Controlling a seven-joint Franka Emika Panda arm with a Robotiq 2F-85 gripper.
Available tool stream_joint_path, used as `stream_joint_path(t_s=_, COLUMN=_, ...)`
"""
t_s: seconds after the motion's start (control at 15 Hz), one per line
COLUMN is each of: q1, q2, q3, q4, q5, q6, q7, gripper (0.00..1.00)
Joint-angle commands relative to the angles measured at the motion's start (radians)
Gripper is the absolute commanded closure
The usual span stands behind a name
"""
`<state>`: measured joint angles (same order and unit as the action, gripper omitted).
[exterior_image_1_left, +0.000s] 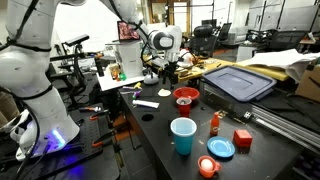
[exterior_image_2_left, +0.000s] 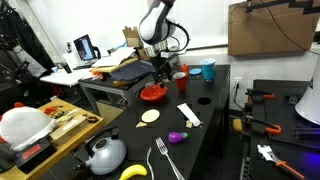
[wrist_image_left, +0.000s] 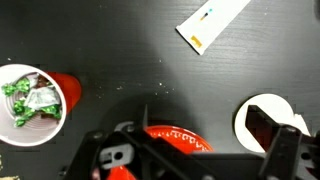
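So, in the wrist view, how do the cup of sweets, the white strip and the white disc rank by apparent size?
1. cup of sweets: largest, though cut off at the left edge.
2. white disc: partly hidden.
3. white strip: long but thin, smallest, though it may run past the top edge.

A tall blue plastic cup (exterior_image_1_left: 183, 135) stands near a small blue plate (exterior_image_1_left: 221, 148); a red cup (wrist_image_left: 68, 92) holds green-wrapped sweets (wrist_image_left: 28, 98).
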<state>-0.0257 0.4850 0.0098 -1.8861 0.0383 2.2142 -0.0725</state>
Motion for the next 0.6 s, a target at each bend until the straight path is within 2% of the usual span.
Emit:
stream_joint_path(t_s=0.0, q1=-0.017, q2=-0.023, q3=-0.023, q4=-0.023, q5=-0.024, q6=-0.022, q7=-0.014, gripper=0.0)
stream_joint_path(t_s=0.53, q1=-0.048, q2=-0.035, q3=-0.063, q4=-0.034, q5=-0.049, q6=-0.017, q7=0.002, gripper=0.0)
